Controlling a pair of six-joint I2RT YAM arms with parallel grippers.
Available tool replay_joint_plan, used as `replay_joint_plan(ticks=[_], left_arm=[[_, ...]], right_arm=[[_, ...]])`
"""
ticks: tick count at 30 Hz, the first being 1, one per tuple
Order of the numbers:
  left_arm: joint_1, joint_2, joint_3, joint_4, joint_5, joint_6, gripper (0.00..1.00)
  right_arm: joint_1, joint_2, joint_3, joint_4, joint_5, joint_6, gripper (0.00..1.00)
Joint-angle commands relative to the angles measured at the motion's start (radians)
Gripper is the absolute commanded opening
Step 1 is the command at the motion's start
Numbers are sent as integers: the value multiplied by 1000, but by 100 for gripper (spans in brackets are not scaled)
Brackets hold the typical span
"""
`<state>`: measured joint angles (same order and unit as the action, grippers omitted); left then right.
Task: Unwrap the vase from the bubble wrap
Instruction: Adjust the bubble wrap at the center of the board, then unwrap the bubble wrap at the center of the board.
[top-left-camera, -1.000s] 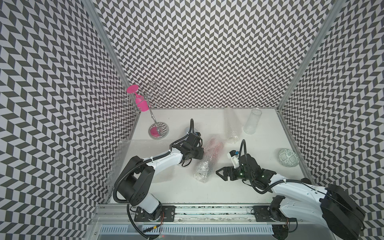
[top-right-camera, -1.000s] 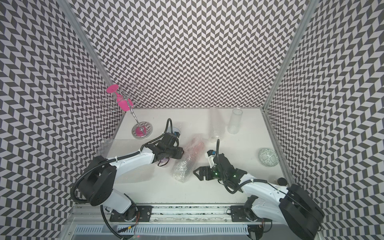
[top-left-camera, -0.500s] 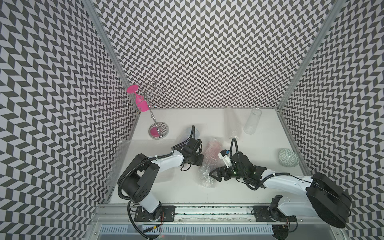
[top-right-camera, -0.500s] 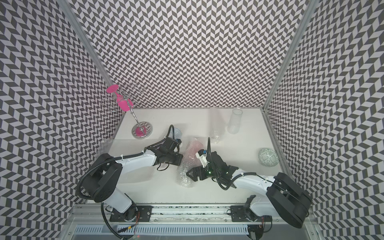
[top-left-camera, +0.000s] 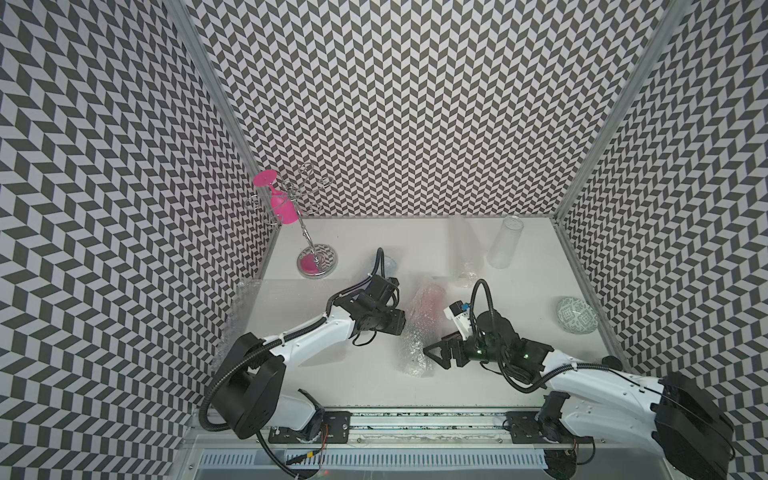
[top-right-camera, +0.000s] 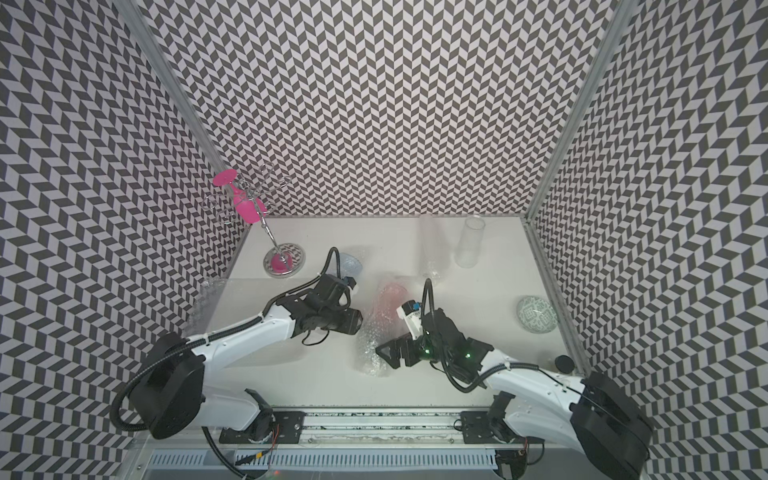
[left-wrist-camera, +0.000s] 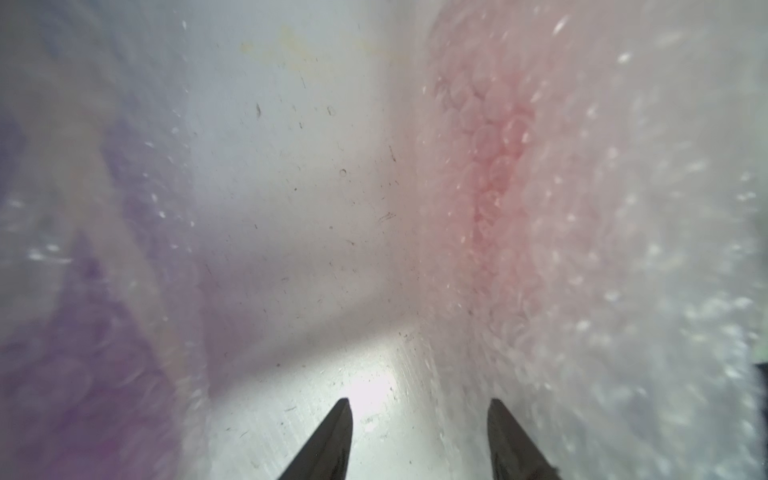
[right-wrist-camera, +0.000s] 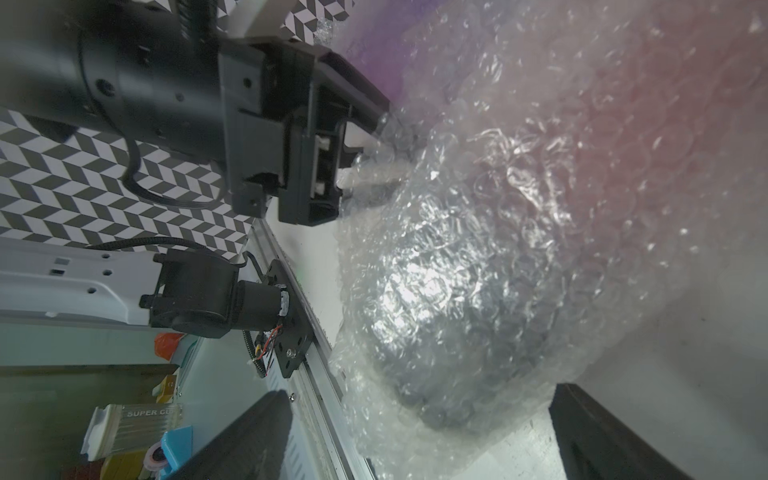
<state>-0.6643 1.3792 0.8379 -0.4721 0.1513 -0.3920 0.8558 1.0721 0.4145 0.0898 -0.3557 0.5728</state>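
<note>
- In both top views the wrap (top-left-camera: 415, 336) (top-right-camera: 372, 336) lies mid-table (top-left-camera: 332, 374), with a red vase (top-left-camera: 430, 297) showing through its far half. The left gripper (top-left-camera: 401, 326) is against its left side and the right gripper (top-left-camera: 432, 359) at its near end.
- Left wrist: the left gripper (left-wrist-camera: 419, 415) has its jaws apart over bare table, one tip just beside the wrap (left-wrist-camera: 582, 208).
- Right wrist: the right gripper (right-wrist-camera: 419, 436) has its jaws spread wide, the wrap's end (right-wrist-camera: 457, 270) between them, unclamped.
</note>
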Motion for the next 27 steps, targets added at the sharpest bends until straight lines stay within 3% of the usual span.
replay_joint_plan(ticks=[1,5,11,15,23,27], left_arm=[[-37,-60,-8,-81,-33,-31,56],[-122,-137,-6,-132,-103,-59,59],[-364,-281,-46,-135,-257,-140,62],[-454,-309,-93,-130,-287,-200,63],[-509,-252,-109,-111,-366,-239,61],[-508,-201,-97,-109,-419,-256,58]], right_arm=[[12,-17,-40,13,7,31,100],[30,4,-65,45,-8,54,98],[65,50,-68,82,-11,67,96],[72,73,-77,107,-8,79,91],[73,84,-99,140,4,91,70],[78,97,-99,157,11,98,69]])
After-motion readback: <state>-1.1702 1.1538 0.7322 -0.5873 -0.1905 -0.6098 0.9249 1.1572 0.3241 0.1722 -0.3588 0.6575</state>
